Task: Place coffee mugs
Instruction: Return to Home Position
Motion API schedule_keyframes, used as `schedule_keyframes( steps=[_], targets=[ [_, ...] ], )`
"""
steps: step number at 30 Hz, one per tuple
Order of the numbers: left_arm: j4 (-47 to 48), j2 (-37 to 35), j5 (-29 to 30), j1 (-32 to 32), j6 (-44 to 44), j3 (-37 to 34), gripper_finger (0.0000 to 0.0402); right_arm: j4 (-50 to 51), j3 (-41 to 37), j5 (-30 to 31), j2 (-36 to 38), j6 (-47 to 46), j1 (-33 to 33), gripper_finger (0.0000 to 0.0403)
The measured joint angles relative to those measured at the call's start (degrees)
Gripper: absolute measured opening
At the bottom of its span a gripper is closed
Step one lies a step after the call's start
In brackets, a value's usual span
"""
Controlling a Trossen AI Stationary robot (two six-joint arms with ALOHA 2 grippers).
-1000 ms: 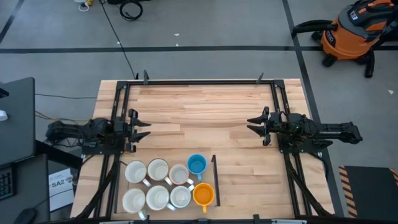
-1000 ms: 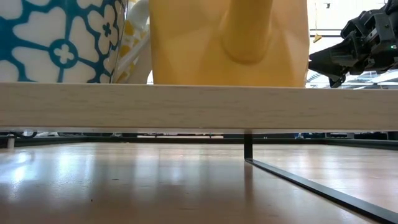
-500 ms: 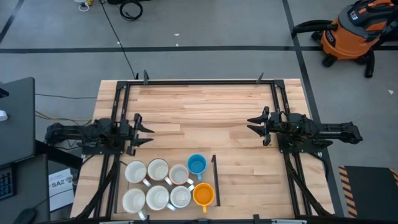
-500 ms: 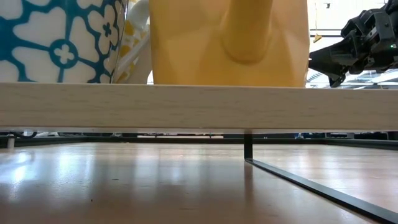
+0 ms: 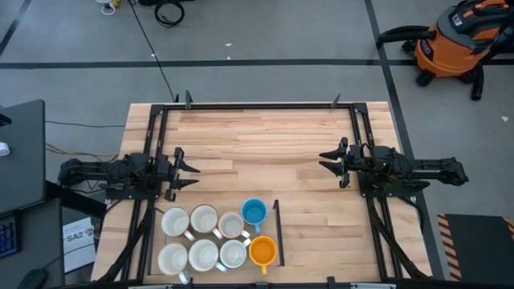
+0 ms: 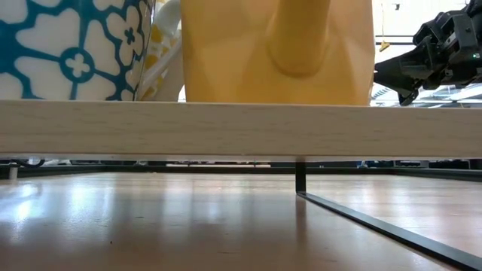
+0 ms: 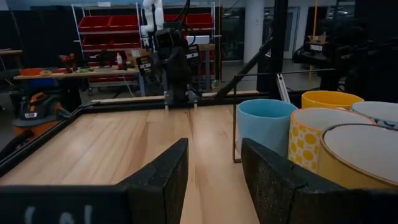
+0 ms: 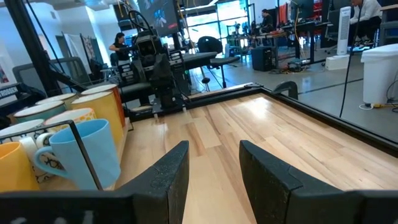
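Several coffee mugs stand upright in two rows near the table's near edge. Most are white, one is blue and one orange-yellow. They stand on a wooden board raised above the table top. My left gripper hovers open at the left, just beyond the mugs, with nothing between its fingers. My right gripper hovers open at the right, clear of everything. The blue mug shows ahead in the left wrist view, and the same mug in the right wrist view.
A thin black bar borders the mugs on their right side. Black frame rails run along the table's far, left and right sides. Bare wood lies between the two grippers. An orange vacuum stands on the floor at the far right.
My left gripper has shifted a little toward the table's near edge and its middle, and has turned slightly. The gap between its fingers is unchanged. The mugs have kept still.
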State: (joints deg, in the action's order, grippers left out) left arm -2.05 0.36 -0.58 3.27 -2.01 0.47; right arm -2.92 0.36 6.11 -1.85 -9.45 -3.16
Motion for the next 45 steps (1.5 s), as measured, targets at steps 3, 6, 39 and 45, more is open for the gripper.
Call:
schedule_keyframes(
  steps=[3, 6, 39, 45],
  targets=[
    [-0.62, 0.00, -0.13, 0.00, 0.12, -0.04, 0.0156, 0.02, 0.00, 0.00, 0.00, -0.02, 0.00, 0.0147],
    [-1.87, 0.00, -0.30, 0.00, 0.16, -0.04, 0.0156, 0.00, -0.01, 0.00, 0.00, -0.01, 0.00, 0.0147],
    [-3.10, -0.31, -0.13, 0.87, 0.33, -0.09, 0.0156, 0.02, -0.02, 0.00, 0.00, 0.00, 0.00, 0.0147],
    [-3.14, -0.31, -0.13, 0.87, 0.33, -0.11, 0.0156, 0.02, -0.01, 0.00, 0.00, -0.02, 0.00, 0.0147]
  ],
)
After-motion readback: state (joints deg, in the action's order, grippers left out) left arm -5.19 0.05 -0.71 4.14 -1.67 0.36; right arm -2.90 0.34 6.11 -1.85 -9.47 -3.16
